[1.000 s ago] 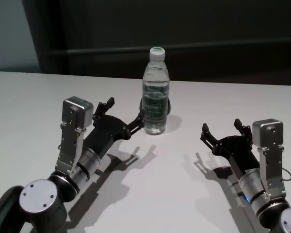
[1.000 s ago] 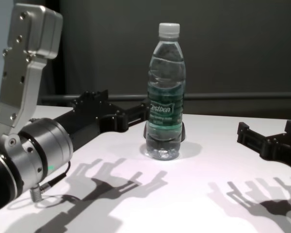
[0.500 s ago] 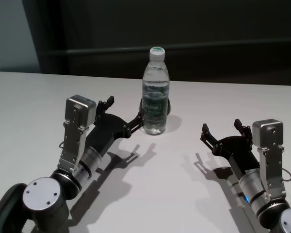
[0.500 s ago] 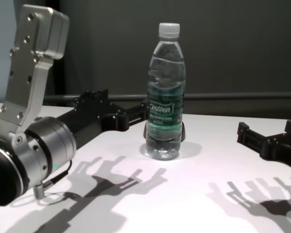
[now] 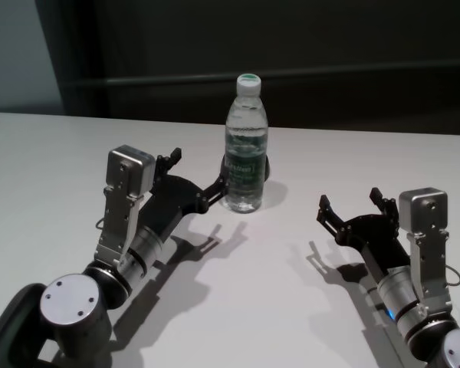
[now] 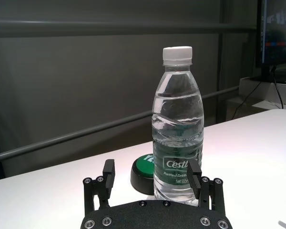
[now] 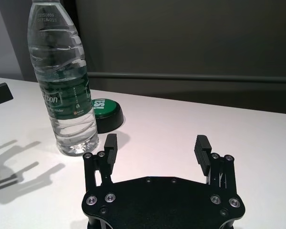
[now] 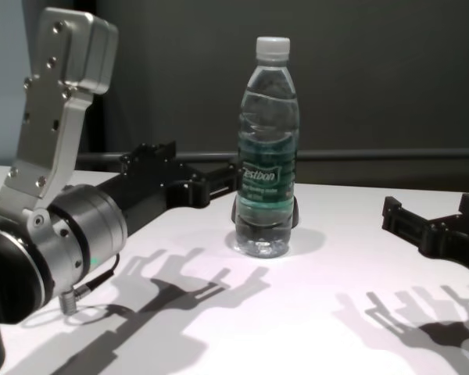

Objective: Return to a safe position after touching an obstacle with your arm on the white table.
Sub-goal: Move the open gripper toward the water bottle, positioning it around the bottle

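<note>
My left claw (image 5: 195,178), spread and empty, has the upright bottle (image 5: 245,146) touching its right fingertip, so I'd retreat leftward.

Green puck (image 6: 144,168) half hidden behind bottle (image 6: 177,143), seemingly.

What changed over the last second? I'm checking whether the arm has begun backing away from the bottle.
The left gripper crept forward and toward the middle, so one open finger now sits right against the bottle; no retreat shows. Nothing was grasped or released. The bottle stands upright on the white table in the same spot, the green puck stays behind it, and the open right gripper kept its place.
</note>
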